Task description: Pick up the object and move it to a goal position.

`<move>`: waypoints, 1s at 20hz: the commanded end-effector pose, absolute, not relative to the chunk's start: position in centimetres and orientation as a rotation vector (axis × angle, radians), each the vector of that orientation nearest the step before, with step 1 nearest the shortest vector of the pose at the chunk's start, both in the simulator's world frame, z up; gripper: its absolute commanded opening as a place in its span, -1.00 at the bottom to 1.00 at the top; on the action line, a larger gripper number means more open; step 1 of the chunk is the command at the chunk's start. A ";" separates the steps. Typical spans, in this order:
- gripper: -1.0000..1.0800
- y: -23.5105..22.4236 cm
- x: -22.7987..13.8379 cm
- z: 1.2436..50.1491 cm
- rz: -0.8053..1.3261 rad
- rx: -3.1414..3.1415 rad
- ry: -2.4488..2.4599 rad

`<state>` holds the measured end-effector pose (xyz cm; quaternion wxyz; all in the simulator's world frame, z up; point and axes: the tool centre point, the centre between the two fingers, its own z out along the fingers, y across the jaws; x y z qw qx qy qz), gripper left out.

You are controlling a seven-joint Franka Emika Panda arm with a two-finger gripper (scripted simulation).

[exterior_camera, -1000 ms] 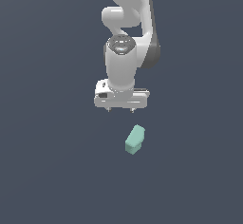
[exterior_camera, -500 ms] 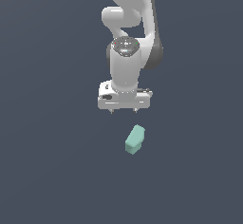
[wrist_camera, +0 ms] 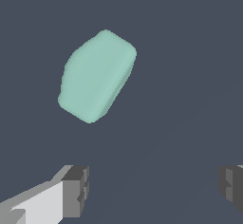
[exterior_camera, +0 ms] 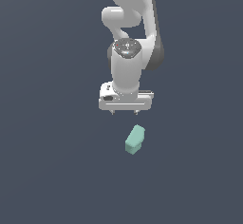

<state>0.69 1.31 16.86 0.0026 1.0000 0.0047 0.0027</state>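
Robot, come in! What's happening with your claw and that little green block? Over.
White gripper open, holding nothing. Small mint-green notched block lies on the dark floor, untouched, outside the fingers. Nothing in the way.

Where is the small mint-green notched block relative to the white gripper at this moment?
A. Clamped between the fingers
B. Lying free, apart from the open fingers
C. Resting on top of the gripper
B: the small mint-green notched block lies apart from the white gripper, whose fingers stand wide with nothing between them.

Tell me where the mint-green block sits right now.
In the exterior view, the mint-green block lies on the dark floor just below the gripper, slightly toward the exterior view's right, untouched and outside the open jaws.
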 end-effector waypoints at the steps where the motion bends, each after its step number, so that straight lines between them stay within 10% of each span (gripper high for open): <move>1: 0.92 1.5 1.0 16.7 0.008 3.137 -0.019; 20: 0.92 4.9 6.6 14.3 0.002 3.083 -0.606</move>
